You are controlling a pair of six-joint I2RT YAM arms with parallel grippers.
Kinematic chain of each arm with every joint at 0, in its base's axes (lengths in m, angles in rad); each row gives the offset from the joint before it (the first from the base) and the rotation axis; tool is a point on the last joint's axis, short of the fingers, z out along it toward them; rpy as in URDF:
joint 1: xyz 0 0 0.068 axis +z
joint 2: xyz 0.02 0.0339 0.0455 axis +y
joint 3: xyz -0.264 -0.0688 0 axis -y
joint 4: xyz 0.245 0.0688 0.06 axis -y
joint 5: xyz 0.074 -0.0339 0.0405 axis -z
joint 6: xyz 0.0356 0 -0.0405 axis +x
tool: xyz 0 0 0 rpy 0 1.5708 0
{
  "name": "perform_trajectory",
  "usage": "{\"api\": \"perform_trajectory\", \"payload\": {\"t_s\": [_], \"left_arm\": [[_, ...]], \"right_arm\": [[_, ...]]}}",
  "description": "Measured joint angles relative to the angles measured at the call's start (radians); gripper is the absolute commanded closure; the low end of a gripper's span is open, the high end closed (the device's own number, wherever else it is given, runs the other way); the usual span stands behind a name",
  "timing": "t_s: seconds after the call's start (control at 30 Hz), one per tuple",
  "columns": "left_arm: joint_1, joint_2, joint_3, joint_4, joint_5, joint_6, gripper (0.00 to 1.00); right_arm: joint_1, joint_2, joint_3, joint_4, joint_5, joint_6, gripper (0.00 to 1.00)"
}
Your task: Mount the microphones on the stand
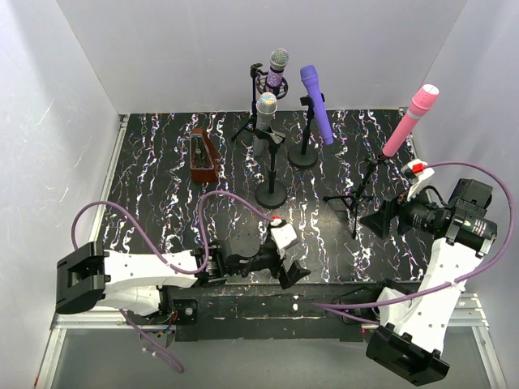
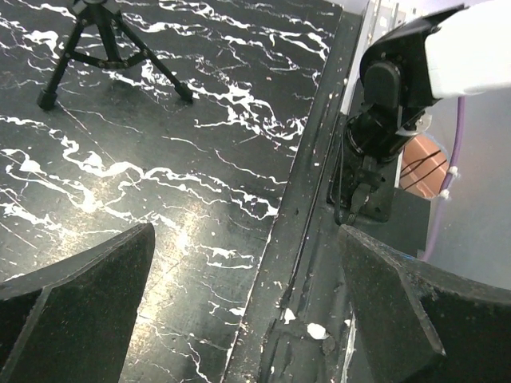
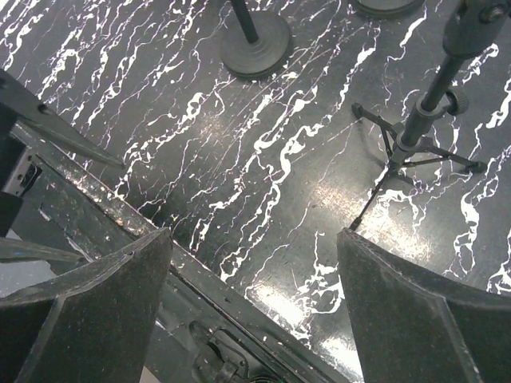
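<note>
Four microphones sit on the table (image 1: 162, 211), three in stands, all right of the dark red box (image 1: 203, 156). The silver-grey microphone (image 1: 265, 112) is nearest it, the glittery purple microphone (image 1: 279, 66) behind, the violet microphone (image 1: 317, 104) further right, and the pink microphone (image 1: 411, 119) farthest right, tilted. The left tool (image 1: 294, 275) and right tool (image 1: 381, 220), nearer than the box, both have jaws apart, gripping nothing.

glittery purple microphone (image 1: 278, 66) upright on its stand, silver-grey microphone (image 1: 265, 111) upright on the table; violet microphone (image 1: 316, 105) and pink microphone (image 1: 409, 120) mounted too, both tilted, heads up
</note>
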Motion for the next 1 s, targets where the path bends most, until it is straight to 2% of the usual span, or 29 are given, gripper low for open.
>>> {"api": "perform_trajectory", "payload": {"t_s": [1.0], "left_arm": [[0.0, 0.266, 0.045, 0.178, 0.037, 0.066, 0.02]], "right_arm": [[0.0, 0.008, -0.066, -0.041, -0.119, -0.108, 0.11]]}}
